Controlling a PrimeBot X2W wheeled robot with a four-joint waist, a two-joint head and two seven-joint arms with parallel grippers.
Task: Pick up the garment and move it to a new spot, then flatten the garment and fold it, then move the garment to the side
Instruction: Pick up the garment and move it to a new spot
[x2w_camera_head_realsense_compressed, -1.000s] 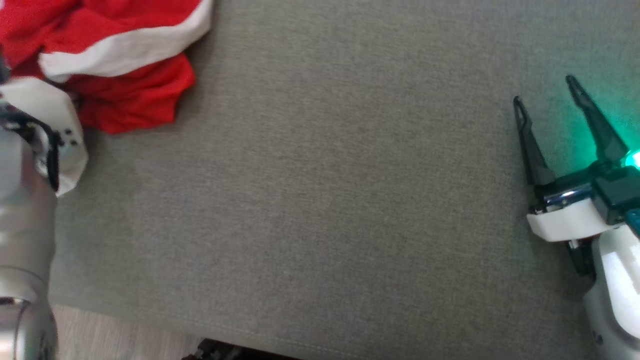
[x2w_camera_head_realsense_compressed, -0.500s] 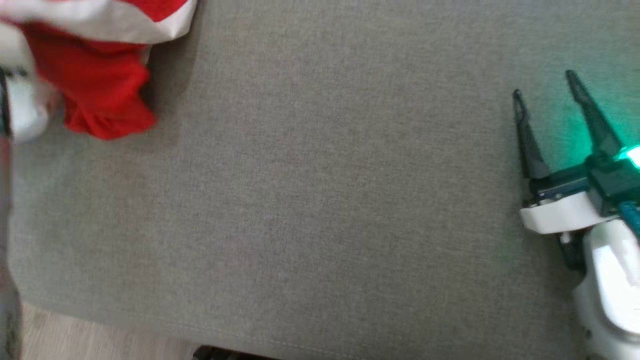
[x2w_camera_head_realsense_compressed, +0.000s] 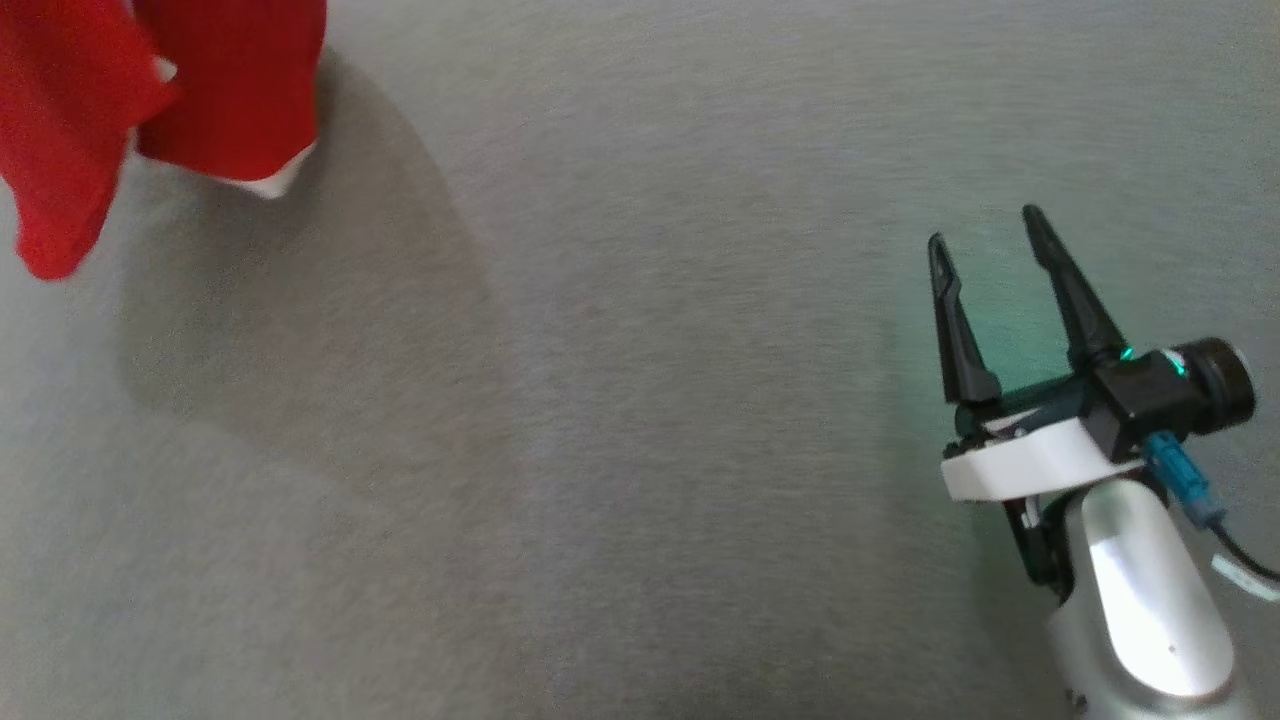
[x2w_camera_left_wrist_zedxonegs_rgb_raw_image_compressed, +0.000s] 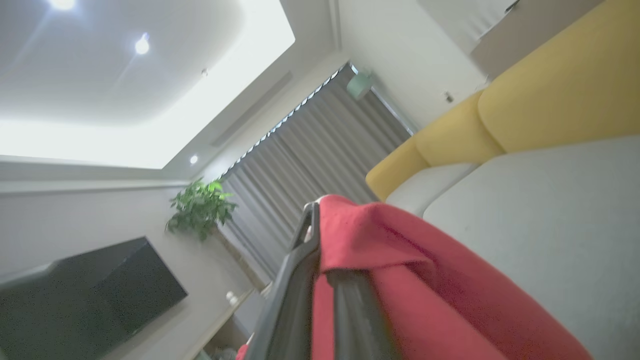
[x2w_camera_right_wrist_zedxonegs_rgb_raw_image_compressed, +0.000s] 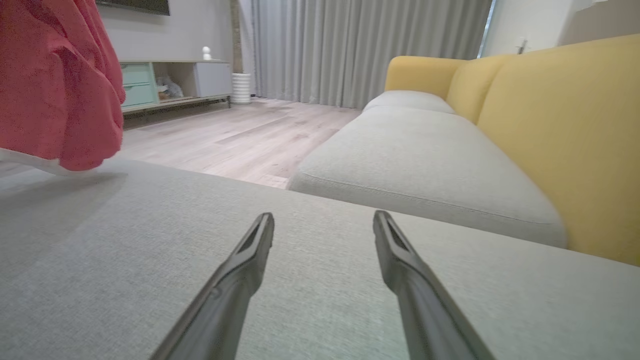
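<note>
Your garment (x2w_camera_head_realsense_compressed: 230, 90) is red with a white edge, and it hangs bunched at the upper left of the head view, above the grey cushion (x2w_camera_head_realsense_compressed: 650, 400). It throws a broad shadow (x2w_camera_head_realsense_compressed: 300, 320) on the fabric below and to its right. In the right wrist view the garment (x2w_camera_right_wrist_zedxonegs_rgb_raw_image_compressed: 55, 85) drapes down at the far left, its white hem low and close to the cushion (x2w_camera_right_wrist_zedxonegs_rgb_raw_image_compressed: 100, 250); you cannot tell whether that hem touches.

In the left wrist view the left gripper (x2w_camera_left_wrist_zedxonegs_rgb_raw_image_compressed: 322, 235) points up toward the ceiling. Its 2 fingers lie close together with a strip of the garment (x2w_camera_left_wrist_zedxonegs_rgb_raw_image_compressed: 400, 280) pinched between them, and more red cloth falls over the right-hand finger, so it is clamped on the cloth.

The right gripper (x2w_camera_head_realsense_compressed: 983, 228) sits at the lower right of the head view, well apart from the garment. Its 2 fingers are spread, with bare grey cushion between them and a green glow on the fabric there. In its own wrist view the right gripper (x2w_camera_right_wrist_zedxonegs_rgb_raw_image_compressed: 324, 215) holds nothing, its fingers low over the cushion.

Beyond, you can see a second grey seat (x2w_camera_right_wrist_zedxonegs_rgb_raw_image_compressed: 415, 150) with a yellow backrest (x2w_camera_right_wrist_zedxonegs_rgb_raw_image_compressed: 560, 125), a pale wood floor (x2w_camera_right_wrist_zedxonegs_rgb_raw_image_compressed: 240, 135), grey curtains (x2w_camera_right_wrist_zedxonegs_rgb_raw_image_compressed: 350, 45) and a low cabinet (x2w_camera_right_wrist_zedxonegs_rgb_raw_image_compressed: 170, 82). The left wrist view also takes in a plant (x2w_camera_left_wrist_zedxonegs_rgb_raw_image_compressed: 200, 207) and a dark screen (x2w_camera_left_wrist_zedxonegs_rgb_raw_image_compressed: 85, 295).
</note>
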